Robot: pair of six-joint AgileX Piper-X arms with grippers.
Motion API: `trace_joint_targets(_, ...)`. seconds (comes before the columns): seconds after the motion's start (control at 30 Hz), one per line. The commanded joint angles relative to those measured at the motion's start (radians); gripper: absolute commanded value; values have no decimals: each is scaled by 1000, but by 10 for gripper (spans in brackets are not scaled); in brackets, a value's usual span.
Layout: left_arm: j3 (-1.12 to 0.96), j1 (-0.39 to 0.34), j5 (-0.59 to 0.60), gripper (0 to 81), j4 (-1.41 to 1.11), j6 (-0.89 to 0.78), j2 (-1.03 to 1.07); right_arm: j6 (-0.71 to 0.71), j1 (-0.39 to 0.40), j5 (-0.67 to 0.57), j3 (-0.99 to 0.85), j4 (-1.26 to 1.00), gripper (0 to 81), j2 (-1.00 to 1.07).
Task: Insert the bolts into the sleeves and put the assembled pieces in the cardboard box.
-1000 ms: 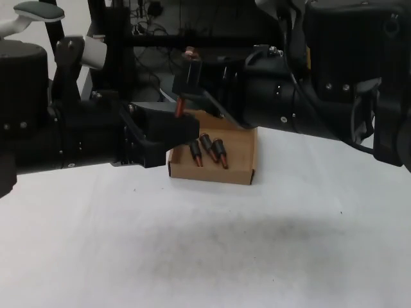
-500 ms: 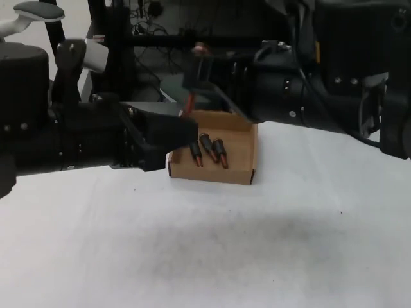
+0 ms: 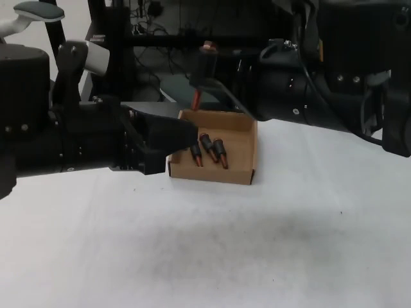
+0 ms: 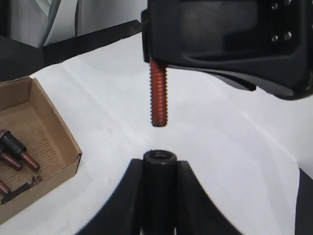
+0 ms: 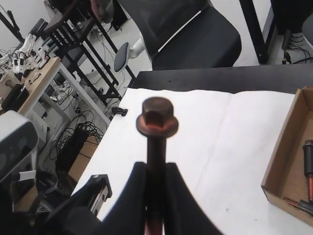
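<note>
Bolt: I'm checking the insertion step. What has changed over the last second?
The right gripper, shut on the bolt, rose and shifted rightward in the high view, away from the left gripper. The left gripper holding the sleeve, the cardboard box and the four assembled pieces inside stayed put.

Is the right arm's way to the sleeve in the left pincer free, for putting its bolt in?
Likely yes: the bolt hangs just above the sleeve, seemingly in line with its open mouth, with nothing between them.

White bench (image 3: 257, 256) with cardboard box (image 3: 212, 172)
</note>
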Motion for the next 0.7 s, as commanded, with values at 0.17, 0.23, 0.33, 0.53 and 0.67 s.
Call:
trace_joint_targets(0.17,-8,3,-1,17,-19,-4,-4,-13,8,-2,-7,41,4,-6)
trace_joint_targets(0.23,-8,3,-1,17,-21,-4,-4,-13,8,-2,-7,41,4,-6)
trace_joint_targets(0.33,-8,3,-1,17,-22,-4,-4,-12,10,-2,-7,41,4,-6)
trace_joint_targets(0.53,-8,3,-1,17,-30,-4,-4,-12,15,0,-7,34,4,-6)
trace_joint_targets(0.67,-8,3,-1,17,-34,-4,-4,-8,19,0,-7,25,4,-6)
